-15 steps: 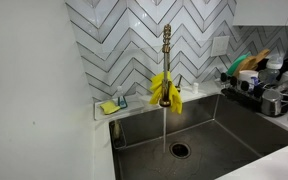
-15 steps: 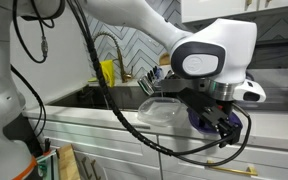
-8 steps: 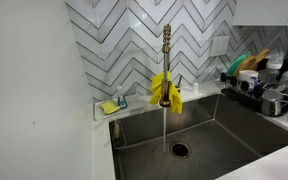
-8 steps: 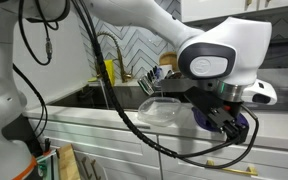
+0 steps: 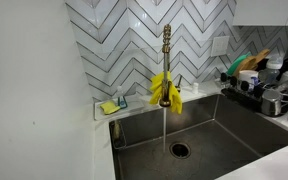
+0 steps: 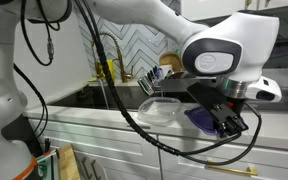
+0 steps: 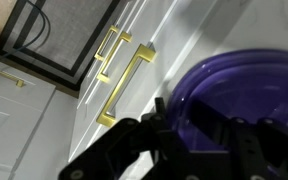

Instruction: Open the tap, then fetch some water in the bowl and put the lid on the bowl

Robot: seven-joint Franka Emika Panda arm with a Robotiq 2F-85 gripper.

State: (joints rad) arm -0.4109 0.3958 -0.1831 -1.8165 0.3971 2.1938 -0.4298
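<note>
Seemingly early, the gripper point(image 6: 229, 124) hangs at the purple lid point(image 6: 197, 117), pinching or not I cannot tell, since the bowl point(image 6: 160, 108) just beside it is not yet under the tap point(image 5: 166, 60), whose water point(image 5: 164, 128) runs well beyond

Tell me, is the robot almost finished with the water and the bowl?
Done: the tap is open, and water runs into the sink. In hand: the pincer is at a purple lid beside the clear bowl; a grip isn't clear. Left: the bowl has no lid yet, and I cannot see whether it holds water.
</note>
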